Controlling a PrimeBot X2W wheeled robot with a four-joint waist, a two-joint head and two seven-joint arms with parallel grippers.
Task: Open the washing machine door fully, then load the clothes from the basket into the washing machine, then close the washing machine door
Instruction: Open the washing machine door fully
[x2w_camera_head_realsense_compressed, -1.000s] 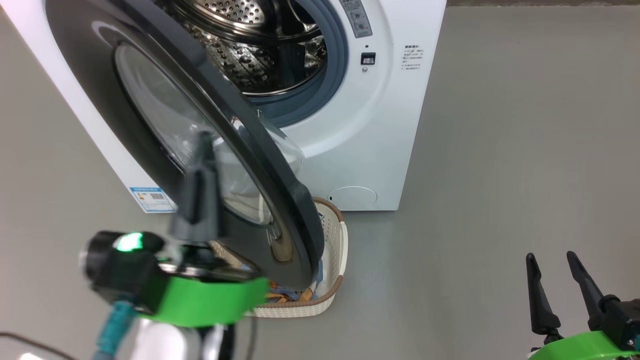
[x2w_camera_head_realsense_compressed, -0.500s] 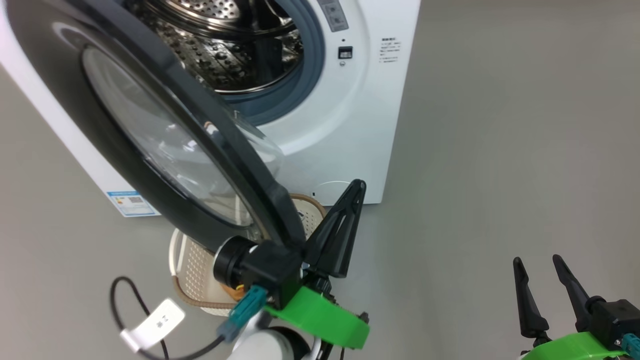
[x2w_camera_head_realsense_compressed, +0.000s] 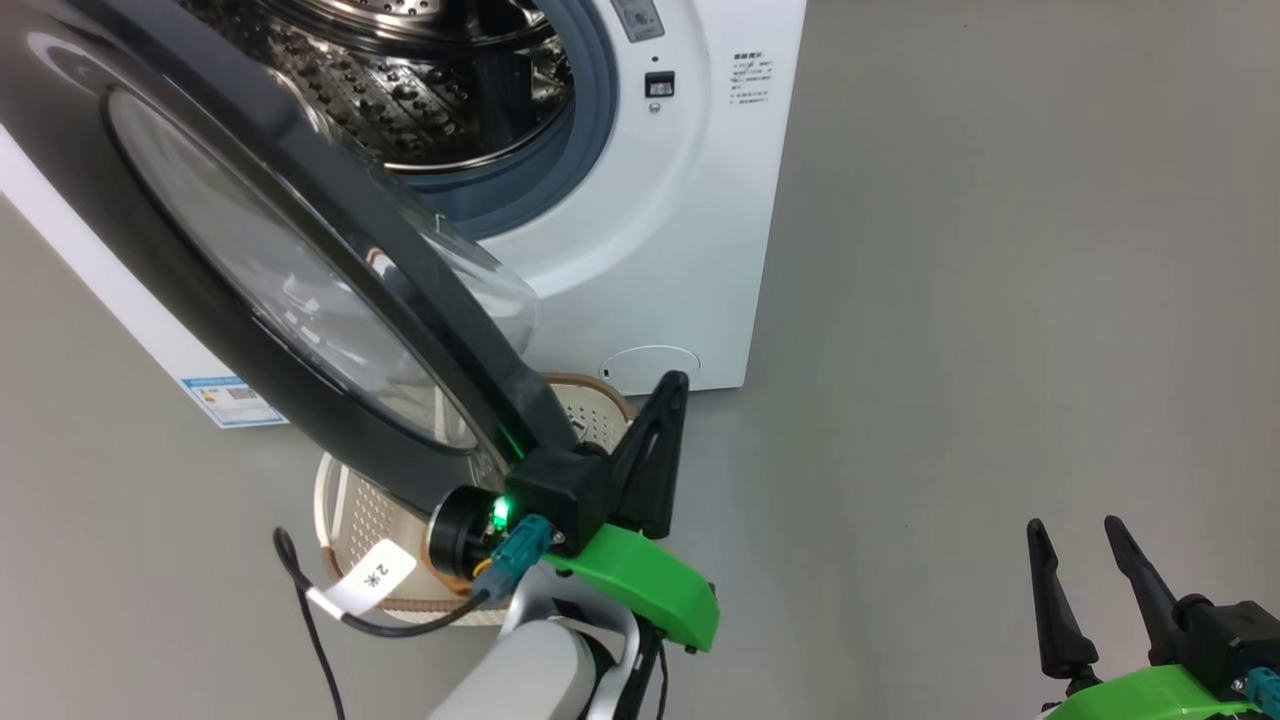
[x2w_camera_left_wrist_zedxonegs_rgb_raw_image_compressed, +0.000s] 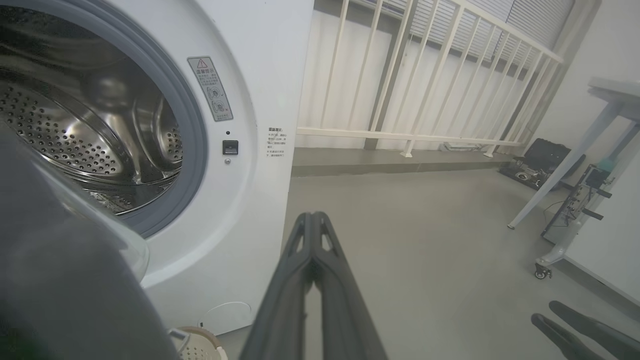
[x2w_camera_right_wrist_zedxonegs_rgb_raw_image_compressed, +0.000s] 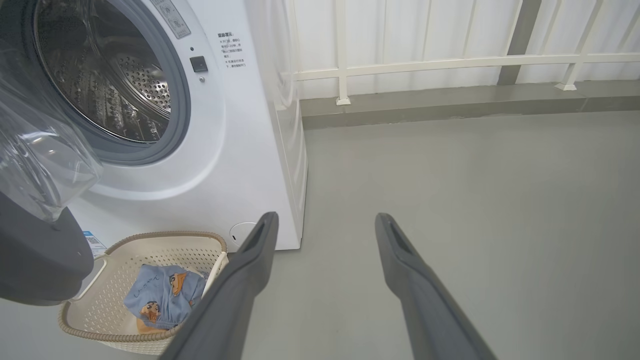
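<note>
Right gripper (x2w_camera_head_realsense_compressed: 1075, 527), lower right: long dark fingers apart, empty. Left gripper (x2w_camera_left_wrist_zedxonegs_rgb_raw_image_compressed: 312, 220): fingers pressed together, empty, just beside the lower edge of the round, black-rimmed glass door (x2w_camera_head_realsense_compressed: 380, 230). The door hung open above the cream perforated plastic basket (x2w_camera_right_wrist_zedxonegs_rgb_raw_image_compressed: 100, 305) holding light blue printed clothes (x2w_camera_right_wrist_zedxonegs_rgb_raw_image_compressed: 165, 295), before the white front-loading washing machine (x2w_camera_head_realsense_compressed: 680, 250).

The round washing machine door (x2w_camera_head_realsense_compressed: 280, 270) has a glossy black rim around smooth clear glass. The white boxy washing machine (x2w_camera_head_realsense_compressed: 680, 230) looks smooth and lightly glossy, and its perforated drum (x2w_camera_head_realsense_compressed: 400, 90) is shiny steel. The cream perforated basket (x2w_camera_right_wrist_zedxonegs_rgb_raw_image_compressed: 110, 295) is matt plastic and holds soft light blue printed clothes (x2w_camera_right_wrist_zedxonegs_rgb_raw_image_compressed: 165, 295).
</note>
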